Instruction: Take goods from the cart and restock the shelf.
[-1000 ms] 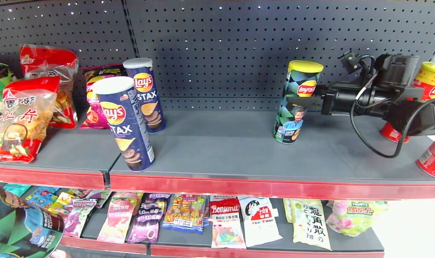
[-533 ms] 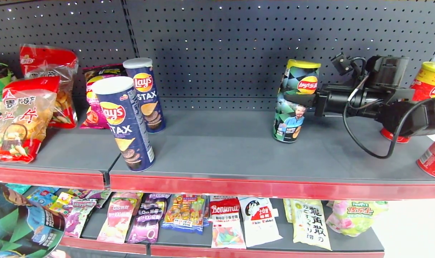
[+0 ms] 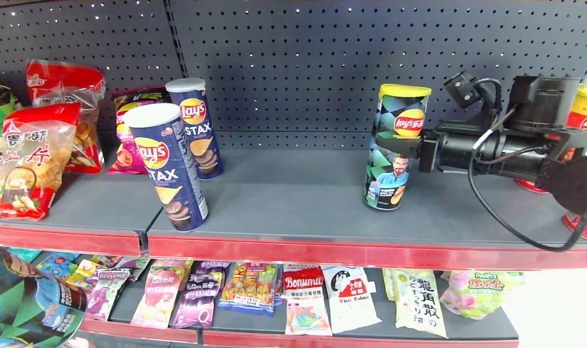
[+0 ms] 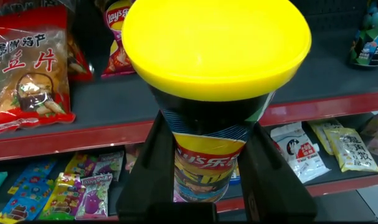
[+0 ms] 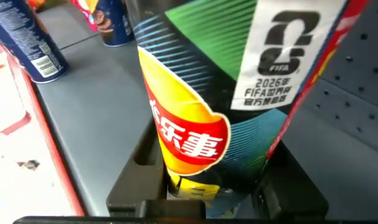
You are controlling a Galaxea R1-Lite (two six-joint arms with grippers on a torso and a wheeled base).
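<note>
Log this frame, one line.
right gripper: shut on yellow-lidded green patterned chip can, upright at grey upper shelf | left gripper: shut on second yellow-lidded can, off shelf

The tall round chip can (image 3: 395, 150) has a yellow lid and green, blue and black diamond shapes. The other round chip can (image 4: 208, 165) has a yellow lid too. Two tall dark blue cans (image 3: 168, 166) have white lids

Bright even light — soft shadows on the shelf (image 3: 293, 203), blown-out white lower right
</note>
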